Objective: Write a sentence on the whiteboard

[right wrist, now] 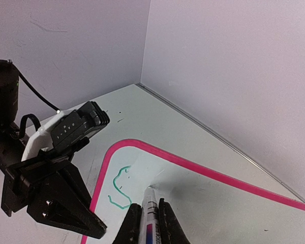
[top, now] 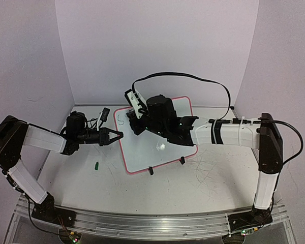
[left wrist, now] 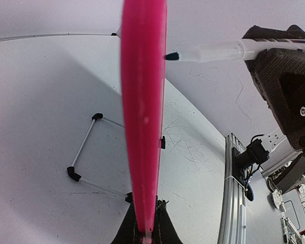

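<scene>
Whiteboard (top: 157,155) mid-table, one green letter (right wrist: 119,188) written.
Your left gripper (top: 118,135) pinches its rim, your right gripper (right wrist: 149,204) the marker (right wrist: 148,193); press too hard and the board could slip, skewing the stroke.

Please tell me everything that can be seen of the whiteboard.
The whiteboard is a rectangular white board with rounded corners and a thin pink rim, and it looks smooth. Two black clip feet sit at its near edge. It rests skewed on the table. The left gripper is shut on its left rim; the right gripper holds a marker at its surface, beside one green stroke.
</scene>
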